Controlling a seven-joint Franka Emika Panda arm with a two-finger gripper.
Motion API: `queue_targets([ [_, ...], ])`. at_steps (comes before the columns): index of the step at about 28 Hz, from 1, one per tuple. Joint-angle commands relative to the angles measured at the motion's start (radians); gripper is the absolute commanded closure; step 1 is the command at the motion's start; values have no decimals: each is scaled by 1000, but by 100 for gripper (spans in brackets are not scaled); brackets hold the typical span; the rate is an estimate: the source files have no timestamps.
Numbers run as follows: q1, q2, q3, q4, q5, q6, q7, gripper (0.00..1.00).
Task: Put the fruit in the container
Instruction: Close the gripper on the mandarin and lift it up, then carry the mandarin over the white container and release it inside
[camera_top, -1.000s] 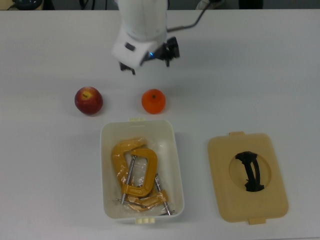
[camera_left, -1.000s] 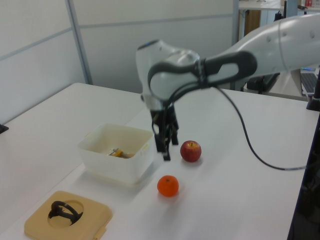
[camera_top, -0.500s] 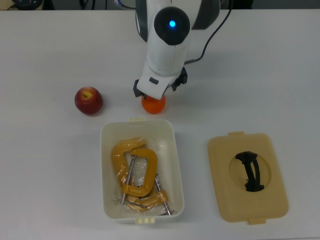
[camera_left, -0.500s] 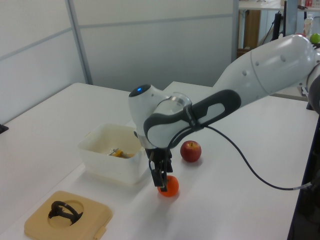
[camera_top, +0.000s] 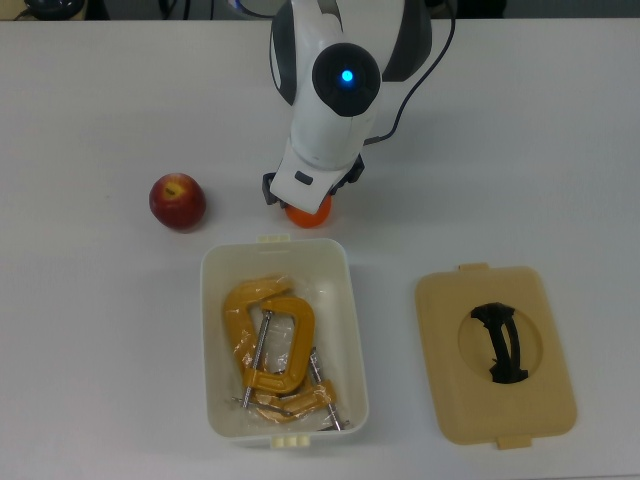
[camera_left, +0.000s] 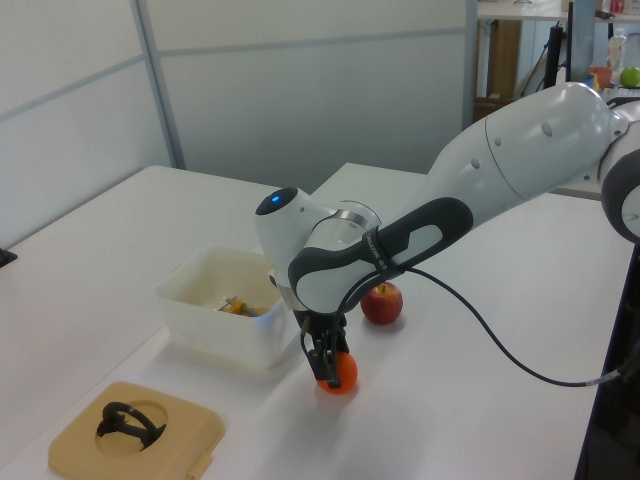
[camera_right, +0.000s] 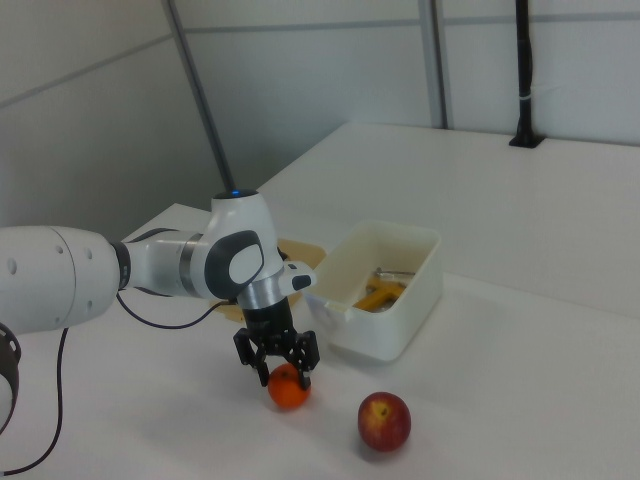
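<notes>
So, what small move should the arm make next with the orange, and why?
Probably close the fingers on the orange. The gripper is low over it, one finger on each side, and the fruit sits on the table just outside the white container. The apple lies apart, untouched, so the orange looks like the first pick.

Smooth bright orange round fruit (camera_right: 288, 388). Round apple (camera_top: 178, 201): dark red w/ yellowish patch at stem. Rectangular plastic tub (camera_top: 215, 290): white; metal C-clamps (camera_top: 268, 340) inside yellow-orange w/ silver screws. Flat plastic lid (camera_top: 494, 355): tan, black handle (camera_top: 500, 342). Robot arm (camera_left: 520, 150): white shell, dark grey-black joints, blue light on top. Two-finger gripper (camera_right: 278, 362): black. Table (camera_top: 100, 100): plain pale grey-white.
</notes>
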Motion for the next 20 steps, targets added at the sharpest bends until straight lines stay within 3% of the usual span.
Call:
queue_targets([
  [1, 7, -5, -13, -1, -16, 25, 25, 75],
  [5, 1, -102, -39, -1, -15, -14, 25, 75],
  [7, -13, -194, -62, 5, -15, -87, 11, 75],
  [10, -50, -266, -98, 41, -7, -111, 10, 75],
  [14, -82, -251, -104, 118, 13, -101, 25, 75],
  [20, -84, -174, -104, 164, 141, 81, 27, 74],
])
